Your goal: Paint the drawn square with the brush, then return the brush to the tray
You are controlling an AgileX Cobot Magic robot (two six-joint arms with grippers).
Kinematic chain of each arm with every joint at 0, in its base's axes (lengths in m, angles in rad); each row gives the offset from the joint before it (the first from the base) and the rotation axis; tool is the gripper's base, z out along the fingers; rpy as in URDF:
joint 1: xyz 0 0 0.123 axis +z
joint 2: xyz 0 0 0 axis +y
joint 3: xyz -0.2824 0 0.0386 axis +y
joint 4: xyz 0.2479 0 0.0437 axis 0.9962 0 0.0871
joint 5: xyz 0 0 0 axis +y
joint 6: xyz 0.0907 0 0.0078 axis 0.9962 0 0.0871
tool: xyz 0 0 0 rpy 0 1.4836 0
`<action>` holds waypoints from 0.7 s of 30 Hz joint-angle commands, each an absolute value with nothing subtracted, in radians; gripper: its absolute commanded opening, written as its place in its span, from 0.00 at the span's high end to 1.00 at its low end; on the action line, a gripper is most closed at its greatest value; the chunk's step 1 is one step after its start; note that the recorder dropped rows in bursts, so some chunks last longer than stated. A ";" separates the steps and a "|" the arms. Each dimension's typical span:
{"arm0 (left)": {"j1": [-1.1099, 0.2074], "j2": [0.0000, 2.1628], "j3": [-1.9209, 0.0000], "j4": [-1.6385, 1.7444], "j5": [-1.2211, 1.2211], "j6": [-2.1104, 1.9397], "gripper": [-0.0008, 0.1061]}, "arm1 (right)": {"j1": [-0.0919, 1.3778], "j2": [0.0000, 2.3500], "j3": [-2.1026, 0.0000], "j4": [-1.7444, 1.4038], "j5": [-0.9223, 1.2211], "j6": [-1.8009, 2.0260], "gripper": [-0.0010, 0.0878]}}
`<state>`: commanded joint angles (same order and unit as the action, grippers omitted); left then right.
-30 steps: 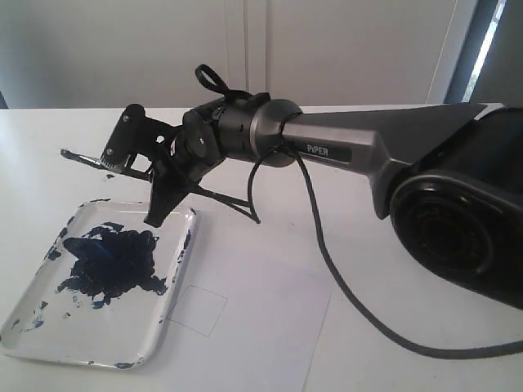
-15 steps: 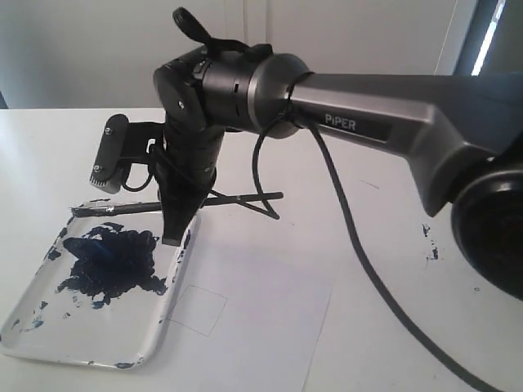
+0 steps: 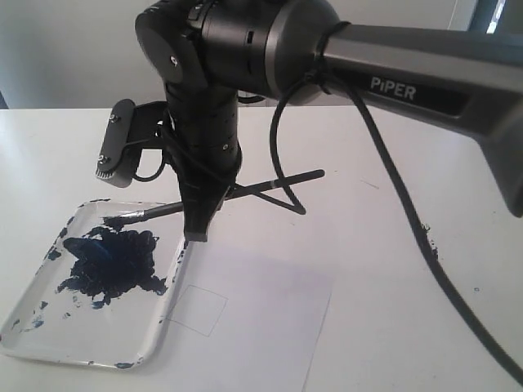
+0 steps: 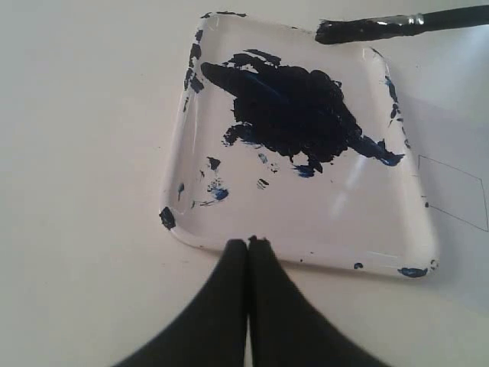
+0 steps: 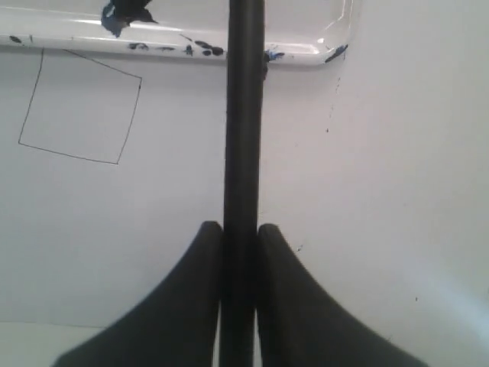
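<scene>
Two tools to log. Your right tool [image 5: 243, 226] is clamped on the brush [image 3: 155, 212], with the shaft pinched between both fingers, well back from the bristles. Your left tool [image 4: 248, 243] is closed on nothing and hangs just off one rim of the tray [image 4: 306, 229]. The brush tip, clotted dark blue, is at the tray's far rim, near the paint blot; I cannot tell whether it touches. The drawn square [image 3: 198, 310] lies on the paper sheet [image 3: 270, 327] on the counter, just beside the tray. Its inside is white, no paint yet.

Risks, as I judge them:
- There is a long lever ahead of your grip, so pressing the tip down could pivot the shaft in the fingers
- The tip rides low at the raised rim, so a swing across could snag it and shift the tray
- Loaded bristles may drip on clean paper short of the square
- The square is small and the tip fat, so a heavy stroke would likely spill over the pencil lines
</scene>
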<state>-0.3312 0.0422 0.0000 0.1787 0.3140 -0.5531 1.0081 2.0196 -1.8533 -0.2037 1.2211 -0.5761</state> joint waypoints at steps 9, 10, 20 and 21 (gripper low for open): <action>-0.331 0.042 0.000 0.179 0.314 -0.553 0.96 | 1.008 2.028 -1.834 -0.150 1.175 -0.571 0.99; -0.331 0.042 0.000 0.179 0.314 -0.553 0.96 | 1.008 2.035 -1.826 -0.150 1.175 -0.571 0.99; -0.331 0.042 0.000 0.179 0.314 -0.553 0.96 | 1.008 2.111 -1.812 -0.185 1.115 -0.571 0.99; -0.331 0.042 0.000 0.179 0.314 -0.553 0.96 | 1.008 2.116 -1.812 -0.190 1.113 -0.571 0.99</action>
<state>-0.3312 0.0422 0.0000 0.1787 0.3140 -0.5531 1.0081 2.1165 -1.8121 -0.1902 1.1134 -0.5713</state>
